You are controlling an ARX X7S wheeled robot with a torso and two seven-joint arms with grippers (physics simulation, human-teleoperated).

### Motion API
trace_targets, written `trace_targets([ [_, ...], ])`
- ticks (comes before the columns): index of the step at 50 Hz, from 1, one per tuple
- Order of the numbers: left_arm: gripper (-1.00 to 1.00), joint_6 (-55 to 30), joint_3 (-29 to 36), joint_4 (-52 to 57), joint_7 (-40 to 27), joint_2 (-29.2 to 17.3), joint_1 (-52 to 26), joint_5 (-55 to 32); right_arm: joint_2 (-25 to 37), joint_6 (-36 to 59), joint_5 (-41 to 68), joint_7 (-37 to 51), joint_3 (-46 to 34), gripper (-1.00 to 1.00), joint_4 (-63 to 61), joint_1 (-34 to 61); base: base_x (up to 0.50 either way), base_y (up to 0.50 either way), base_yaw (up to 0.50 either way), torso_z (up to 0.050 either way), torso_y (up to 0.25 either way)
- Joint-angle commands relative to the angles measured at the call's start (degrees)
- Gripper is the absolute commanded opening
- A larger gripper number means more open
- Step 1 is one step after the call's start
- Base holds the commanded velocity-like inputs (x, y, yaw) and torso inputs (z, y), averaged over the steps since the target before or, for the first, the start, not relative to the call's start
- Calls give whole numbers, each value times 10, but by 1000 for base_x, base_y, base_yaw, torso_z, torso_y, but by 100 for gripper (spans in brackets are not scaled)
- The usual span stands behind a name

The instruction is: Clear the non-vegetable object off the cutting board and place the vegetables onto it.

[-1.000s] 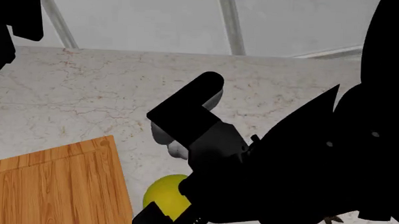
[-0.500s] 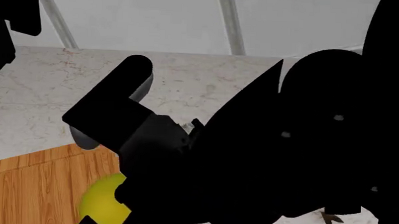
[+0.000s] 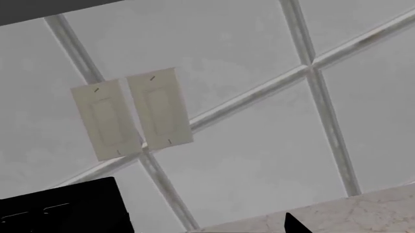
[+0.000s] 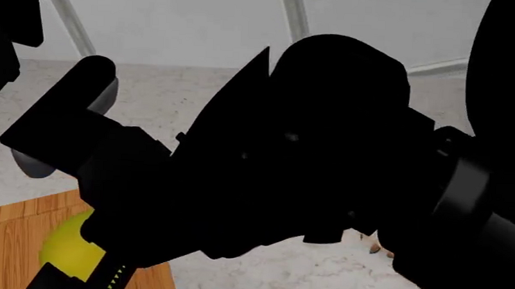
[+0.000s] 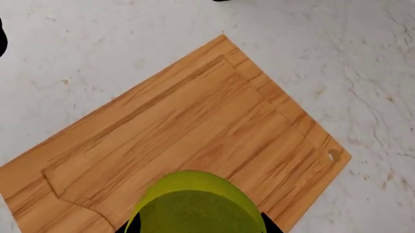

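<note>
My right gripper [image 5: 194,229] is shut on the yellow-green round vegetable [image 5: 194,204], with a dark finger on each side of it. It holds the vegetable above the orange-brown cutting board [image 5: 194,116], near one long edge. In the head view the vegetable [image 4: 63,250] is over the board's [image 4: 14,239] right part, and my right arm [image 4: 308,159] fills the middle of the view. A small brownish bit [image 4: 376,247], maybe the fish's tail, peeks out under the arm. The garlic-like bulb is hidden. The board's visible surface is bare. The left wrist view faces the wall.
The marble counter [image 5: 363,58] surrounds the board. A grey tiled wall [image 4: 184,26] stands behind the counter. Two beige switch plates [image 3: 133,114] hang on the wall. My left arm [image 4: 9,26] is raised at the far left.
My right arm has swung left with the yellow-green vegetable, from over the counter beside the board to over the board's right part.
</note>
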Motion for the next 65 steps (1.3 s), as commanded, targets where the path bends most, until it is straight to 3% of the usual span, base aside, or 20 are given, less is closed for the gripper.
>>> trace_targets([
  [1, 100, -2, -23, 3, 13, 7, 5, 1, -44, -26, -67, -67, 2, -100, 25, -11, 0, 0, 0, 0, 0],
  [12, 100, -1, -26, 7, 9, 5, 13, -4, -45, -44, -112, -70, -25, -100, 36, -37, 0, 0, 0, 0, 0],
  [41, 100, -5, -32, 8, 0, -1, 8, -17, -45, -56, -94, -31, -38, -100, -3, -92, 0, 0, 0, 0, 0],
  [42, 100, -7, -35, 8, 0, -1, 9, -19, -45, -56, -94, -31, -39, 100, -4, -92, 0, 0, 0, 0, 0],
  [65, 100, -9, -37, 11, -8, 0, 11, -31, -2, -18, -29, 24, -16, 100, -50, -44, 0, 0, 0, 0, 0],
])
